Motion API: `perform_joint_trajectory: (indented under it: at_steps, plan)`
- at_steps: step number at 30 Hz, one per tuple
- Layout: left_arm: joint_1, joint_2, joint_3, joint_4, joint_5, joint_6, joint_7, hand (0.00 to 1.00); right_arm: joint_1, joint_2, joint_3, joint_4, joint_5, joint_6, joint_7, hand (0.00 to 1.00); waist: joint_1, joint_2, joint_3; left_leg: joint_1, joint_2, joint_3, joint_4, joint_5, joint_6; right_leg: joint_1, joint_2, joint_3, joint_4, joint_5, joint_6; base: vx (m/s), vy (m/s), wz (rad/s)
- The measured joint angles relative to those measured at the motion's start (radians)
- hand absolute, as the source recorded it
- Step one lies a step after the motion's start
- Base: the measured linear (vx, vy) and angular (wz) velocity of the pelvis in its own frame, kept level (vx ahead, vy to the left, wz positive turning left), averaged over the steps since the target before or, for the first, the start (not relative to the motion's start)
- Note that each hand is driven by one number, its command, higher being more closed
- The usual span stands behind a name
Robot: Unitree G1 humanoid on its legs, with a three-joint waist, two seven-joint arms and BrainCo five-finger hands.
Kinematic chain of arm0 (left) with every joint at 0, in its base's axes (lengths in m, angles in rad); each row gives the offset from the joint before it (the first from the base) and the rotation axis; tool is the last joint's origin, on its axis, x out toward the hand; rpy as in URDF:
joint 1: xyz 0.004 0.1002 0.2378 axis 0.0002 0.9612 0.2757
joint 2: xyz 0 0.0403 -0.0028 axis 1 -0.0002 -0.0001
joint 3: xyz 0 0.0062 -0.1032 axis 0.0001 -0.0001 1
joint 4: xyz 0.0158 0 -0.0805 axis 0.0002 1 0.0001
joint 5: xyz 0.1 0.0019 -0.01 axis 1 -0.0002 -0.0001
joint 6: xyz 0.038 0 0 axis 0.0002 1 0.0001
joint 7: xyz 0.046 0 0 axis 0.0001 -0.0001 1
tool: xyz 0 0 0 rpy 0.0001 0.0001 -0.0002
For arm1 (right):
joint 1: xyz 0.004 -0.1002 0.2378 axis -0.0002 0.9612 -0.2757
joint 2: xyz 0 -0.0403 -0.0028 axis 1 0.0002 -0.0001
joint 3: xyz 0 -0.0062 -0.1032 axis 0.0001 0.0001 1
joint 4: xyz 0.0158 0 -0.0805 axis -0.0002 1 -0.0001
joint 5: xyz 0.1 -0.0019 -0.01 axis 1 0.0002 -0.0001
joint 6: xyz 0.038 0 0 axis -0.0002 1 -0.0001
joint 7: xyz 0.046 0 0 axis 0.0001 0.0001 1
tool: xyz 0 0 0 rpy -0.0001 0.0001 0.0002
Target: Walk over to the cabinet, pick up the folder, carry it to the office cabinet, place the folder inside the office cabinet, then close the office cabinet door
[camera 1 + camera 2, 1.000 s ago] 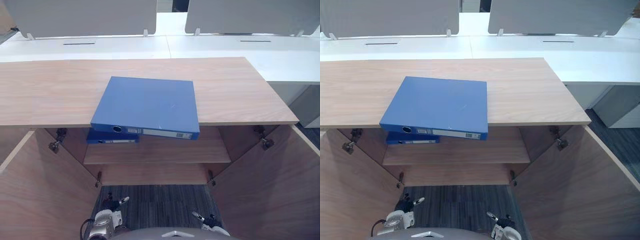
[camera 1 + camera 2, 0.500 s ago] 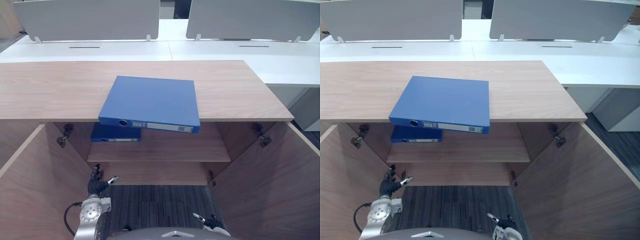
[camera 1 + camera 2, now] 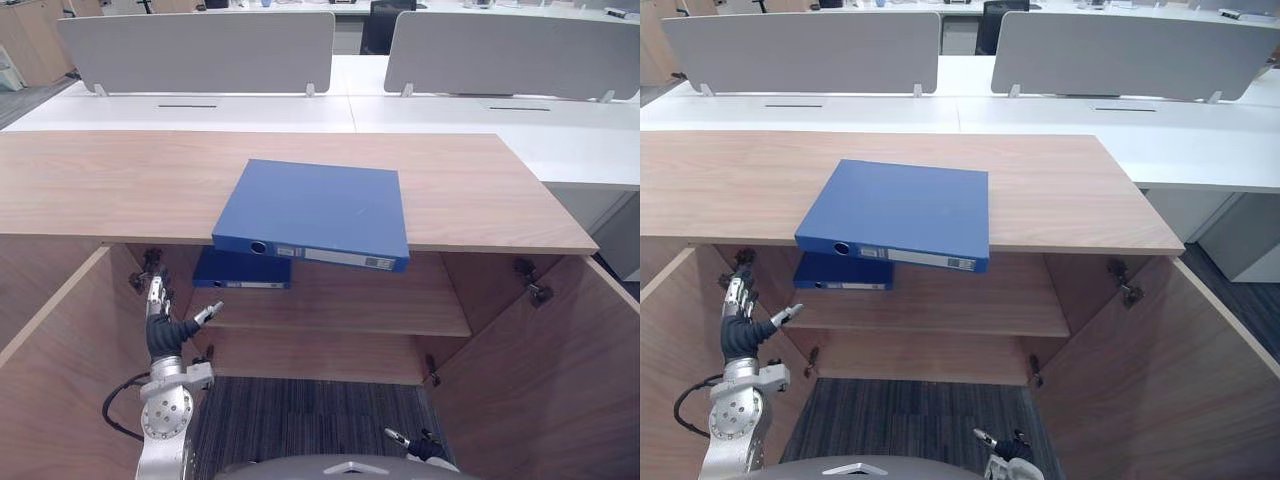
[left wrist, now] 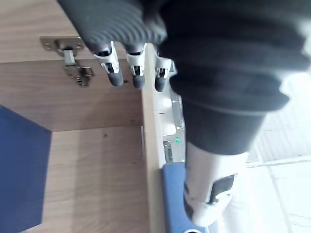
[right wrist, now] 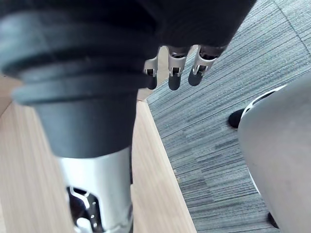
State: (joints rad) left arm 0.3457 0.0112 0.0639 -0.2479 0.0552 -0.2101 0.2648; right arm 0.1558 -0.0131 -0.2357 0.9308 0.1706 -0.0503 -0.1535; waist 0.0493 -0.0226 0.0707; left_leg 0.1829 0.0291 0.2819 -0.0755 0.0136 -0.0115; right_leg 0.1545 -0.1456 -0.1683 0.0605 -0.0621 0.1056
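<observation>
White desks (image 3: 450, 110) with grey dividers (image 3: 200, 50) stand behind a wooden cabinet (image 3: 100, 180) whose two doors hang open. The blue folder (image 3: 315, 205) lies flat on the cabinet top, its spine jutting over the front edge. A second folder (image 3: 240, 270) lies on the shelf (image 3: 340, 305) inside. The left hand (image 3: 160, 325) stands below, beside the left door (image 3: 60, 380), fingers straight, thumb spread, holding nothing. The right hand (image 5: 174, 77) hangs low over the floor, fingers relaxed and empty. Picking up the folder seems the step in hand: slip fingers under the overhanging spine, thumb on top, and lift level so it cannot slide off.
</observation>
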Motion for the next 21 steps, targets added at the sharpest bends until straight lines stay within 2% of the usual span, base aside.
perform_joint_trajectory:
  at_steps: [2, 6, 8, 10, 13, 19, 21]
  plan:
    - [-0.001, 0.016, -0.004, -0.036, 0.029, -0.003, 0.018, 0.0, 0.0, -0.002, 0.006, 0.003, 0.0, -0.002, 0.0, 0.0, 0.0, 0.0, -0.001, 0.007, 0.0, 0.0, 0.003, -0.002, -0.001, 0.007, 0.0, 0.001, 0.0, -0.001, 0.0, -0.02, 0.002, 0.0]
    - [-0.037, 0.107, -0.011, -0.097, 0.161, -0.008, 0.06, 0.0, -0.003, -0.014, 0.029, 0.038, -0.001, -0.016, 0.001, 0.0, -0.002, 0.009, -0.026, 0.012, 0.0, -0.007, -0.003, -0.011, -0.011, 0.014, 0.0, 0.0, 0.005, -0.018, -0.003, -0.04, 0.001, 0.04]
    - [-0.068, 0.161, -0.016, -0.096, 0.226, -0.007, 0.074, 0.0, -0.006, -0.018, 0.031, 0.05, 0.0, -0.016, 0.001, 0.0, -0.005, 0.013, -0.036, 0.014, -0.002, -0.009, -0.007, -0.01, -0.01, 0.014, 0.002, 0.0, 0.004, -0.021, -0.005, 0.0, 0.0, 0.0]
    - [-0.101, 0.245, -0.034, -0.093, 0.329, -0.007, 0.087, 0.0, -0.014, -0.026, 0.038, 0.064, -0.001, -0.016, 0.001, 0.0, -0.014, 0.011, -0.039, 0.027, -0.002, -0.01, -0.008, -0.003, 0.0, 0.018, 0.005, 0.0, 0.003, -0.023, -0.008, 0.0, 0.0, 0.0]
    - [-0.135, 0.305, -0.053, -0.092, 0.458, -0.006, 0.105, 0.0, -0.022, -0.04, 0.039, 0.072, 0.0, -0.015, 0.001, 0.0, -0.02, 0.011, -0.039, 0.027, -0.003, -0.013, -0.004, -0.003, 0.0, 0.018, 0.006, 0.001, -0.003, -0.021, -0.012, 0.0, 0.0, 0.0]
    - [-0.225, 0.411, -0.129, -0.041, 0.615, -0.001, 0.128, 0.0, -0.027, -0.068, 0.044, 0.108, -0.001, -0.014, 0.002, 0.0, -0.026, 0.01, -0.038, 0.026, -0.004, -0.013, -0.004, -0.003, 0.0, 0.019, 0.01, 0.011, -0.019, -0.015, -0.019, 0.01, 0.006, -0.04]
    - [-0.272, 0.437, -0.167, -0.005, 0.674, 0.015, 0.128, 0.0, -0.023, -0.076, 0.047, 0.112, -0.001, -0.012, 0.002, 0.0, -0.035, 0.009, -0.037, 0.025, -0.005, -0.025, -0.004, -0.003, -0.001, 0.018, 0.011, 0.02, -0.034, -0.007, -0.019, 0.01, 0.005, -0.11]
